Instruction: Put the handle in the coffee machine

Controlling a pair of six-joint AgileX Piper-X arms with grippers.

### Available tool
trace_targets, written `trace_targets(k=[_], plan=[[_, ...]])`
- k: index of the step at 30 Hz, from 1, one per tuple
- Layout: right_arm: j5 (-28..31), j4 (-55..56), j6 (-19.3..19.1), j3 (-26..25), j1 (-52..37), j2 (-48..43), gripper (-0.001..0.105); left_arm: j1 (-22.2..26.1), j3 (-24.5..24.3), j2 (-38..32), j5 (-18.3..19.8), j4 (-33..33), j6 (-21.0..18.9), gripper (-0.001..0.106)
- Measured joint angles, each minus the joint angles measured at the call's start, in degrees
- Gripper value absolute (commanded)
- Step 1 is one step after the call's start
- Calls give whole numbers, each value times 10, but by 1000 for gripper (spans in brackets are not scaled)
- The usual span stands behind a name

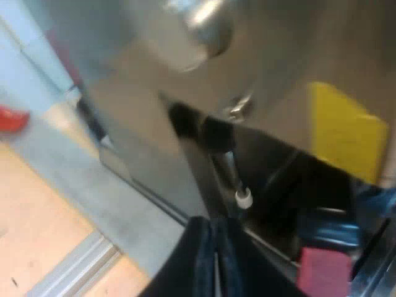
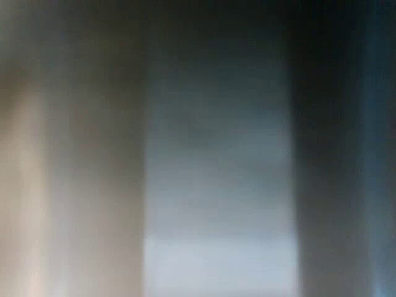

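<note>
My left gripper [image 1: 215, 257] hangs close against the espresso machine's shiny metal body [image 1: 142, 148]. Its two black fingers [image 1: 195, 266] lie together, shut, and I cannot make out anything between them. Just past the fingertips a thin metal wand with a white tip [image 1: 243, 198] hangs in the machine's dark recess. A rounded metal knob [image 1: 204, 25] sticks out of the machine higher up. A dark edge [image 1: 192, 124] runs from near the knob down towards my fingers; I cannot tell what it belongs to.
A yellow block [image 1: 346, 133], something blue [image 1: 334, 229] and a pink-red piece [image 1: 325, 272] sit by the recess. A light wooden tabletop [image 1: 37, 216] lies beside the machine, with a red object [image 1: 12, 117] farther off. The right wrist view faces upright bands of beige, grey and dark.
</note>
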Motion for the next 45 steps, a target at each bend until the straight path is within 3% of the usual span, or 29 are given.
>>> trace_targets(k=[6, 7, 10, 14, 20, 33, 42, 45], plan=[[-1, 0, 0, 0, 0, 0, 27, -15, -56, 83, -29, 60, 0, 1], [-2, 0, 0, 0, 0, 0, 27, -20, -71, 104, -52, 73, 6, 1], [-2, 0, 0, 0, 0, 0, 27, -23, -100, 147, -93, 112, 51, 1], [-2, 0, 0, 0, 0, 0, 27, -23, -113, 163, -108, 175, 113, 1], [-2, 0, 0, 0, 0, 0, 27, -29, -114, 163, -122, 225, 155, 1], [-1, 0, -3, 5, 0, -2, 27, -117, -116, 143, -126, 313, 166, 1], [28, -8, -2, 11, 0, -1, 27, -160, -78, 97, -131, 306, 166, 1], [17, -22, -1, 5, 0, 18, 27, -194, -68, 89, -135, 305, 161, 1]])
